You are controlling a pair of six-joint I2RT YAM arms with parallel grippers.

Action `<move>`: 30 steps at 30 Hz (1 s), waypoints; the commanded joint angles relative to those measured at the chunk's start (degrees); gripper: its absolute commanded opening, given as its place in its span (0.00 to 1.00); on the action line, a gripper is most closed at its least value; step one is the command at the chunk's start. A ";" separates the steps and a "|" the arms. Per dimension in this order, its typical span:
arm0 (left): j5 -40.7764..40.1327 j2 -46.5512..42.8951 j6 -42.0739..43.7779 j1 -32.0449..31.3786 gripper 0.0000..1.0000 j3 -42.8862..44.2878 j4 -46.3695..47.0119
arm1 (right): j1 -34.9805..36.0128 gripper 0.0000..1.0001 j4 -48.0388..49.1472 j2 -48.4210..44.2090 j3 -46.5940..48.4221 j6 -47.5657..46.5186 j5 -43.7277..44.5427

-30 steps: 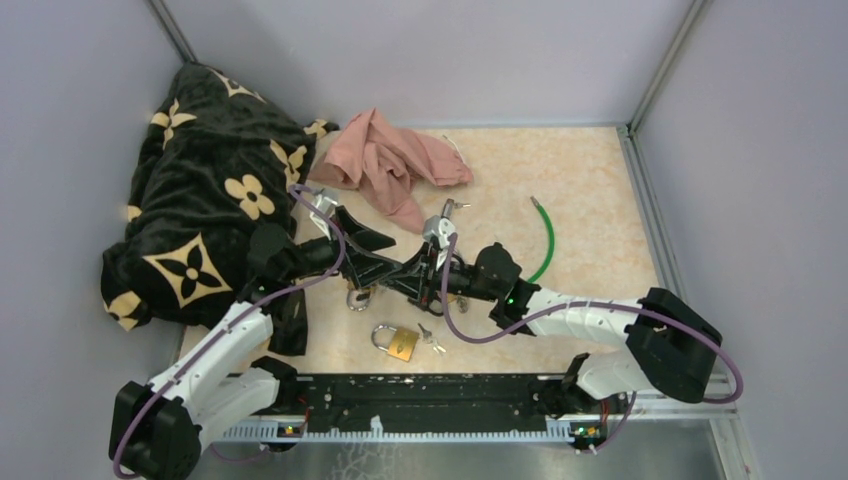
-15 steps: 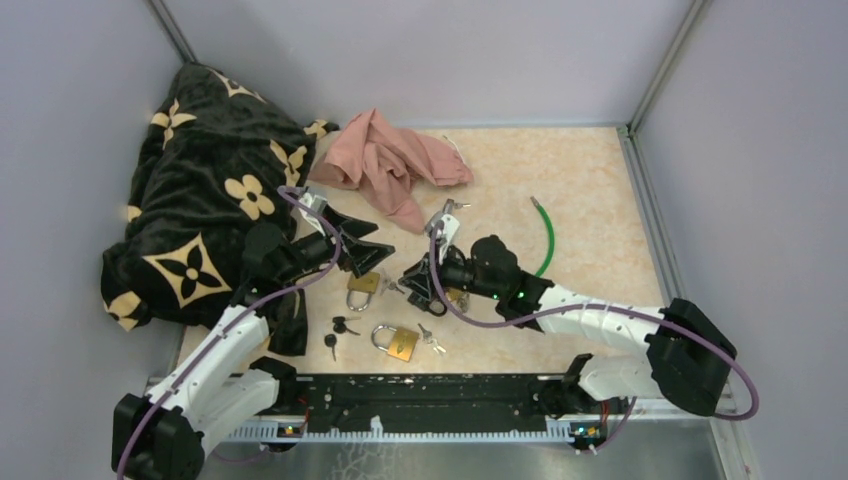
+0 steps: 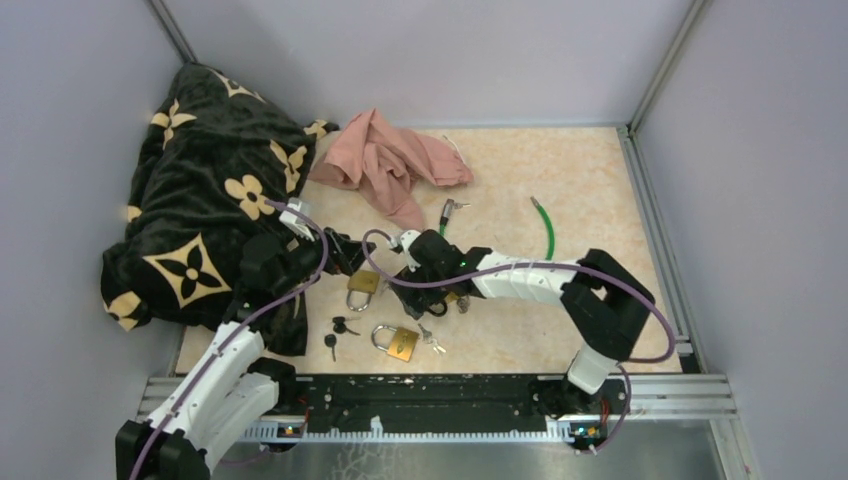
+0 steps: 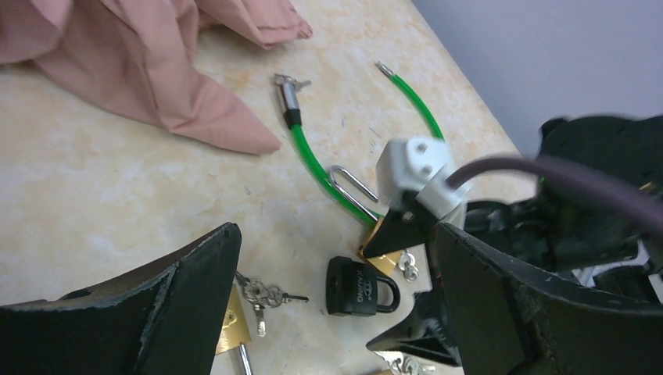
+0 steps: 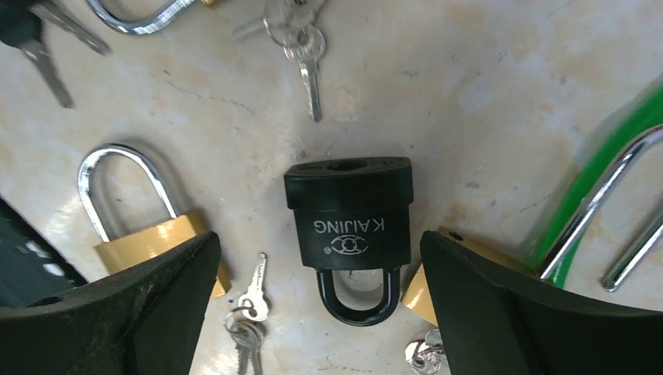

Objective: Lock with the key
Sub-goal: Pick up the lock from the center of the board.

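A black padlock (image 5: 348,226) lies flat on the table with its shackle closed. My right gripper (image 5: 319,238) hangs open just above it, a finger on each side and neither touching it. The left wrist view shows the same padlock (image 4: 361,285) ahead of my open left gripper (image 4: 335,234), which holds nothing. A bunch of silver keys (image 5: 305,47) lies just past the padlock's keyhole end. In the top view the right gripper (image 3: 405,272) and left gripper (image 3: 348,255) face each other, and black-headed keys (image 3: 335,325) lie on the table near the front.
Two brass padlocks (image 3: 362,285) (image 3: 400,342) lie close by, and more silver keys (image 5: 246,312) are scattered around. A green cable lock (image 3: 547,235) lies to the right. A pink cloth (image 3: 390,160) sits at the back and a black patterned blanket (image 3: 200,190) at the left.
My right gripper has opened and the black padlock now lies on the table between its fingers. The left gripper has drawn back to the left. The black-headed keys have come to rest on the table.
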 commanded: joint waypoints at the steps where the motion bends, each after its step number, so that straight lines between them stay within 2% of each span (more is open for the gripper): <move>1: -2.36 -3.61 1.36 2.32 0.99 -0.41 -0.15 | 1.18 0.98 -5.50 4.55 4.82 -2.42 3.28; 6: -1.06 -4.68 1.41 3.28 0.99 -1.11 -0.47 | 1.59 0.98 -5.79 2.35 5.72 -1.33 3.31; 11: 0.04 -5.04 0.49 3.39 0.99 -2.06 1.06 | 0.51 0.95 -5.85 -7.50 3.47 2.87 7.84; 13: 0.33 -5.04 0.45 3.48 0.99 -2.22 1.61 | -0.85 0.87 -5.07 -11.52 0.76 6.16 10.82; 16: 0.71 -4.85 -0.22 3.48 0.99 -2.76 2.71 | -4.14 0.64 -7.34 -12.02 -1.89 11.26 16.01; 18: 1.20 -4.77 -0.66 3.48 0.99 -2.97 3.03 | -5.25 0.58 -7.32 -10.90 -2.85 12.47 15.45; 21: 2.36 -4.87 -0.28 3.48 0.99 -2.89 2.74 | -6.90 0.57 -5.24 -9.63 -3.81 13.21 12.26; 25: 3.41 -5.13 -0.08 3.48 0.99 -3.19 2.64 | -7.70 0.57 -6.25 -5.48 -2.59 11.83 12.91; 29: 4.26 -5.33 0.01 3.48 0.99 -3.54 2.56 | -7.96 0.72 -6.56 -0.49 -1.20 13.31 9.29; 30: 4.49 -5.31 0.01 3.48 0.99 -3.58 2.48 | -7.98 0.74 -6.90 0.35 -0.81 13.44 9.80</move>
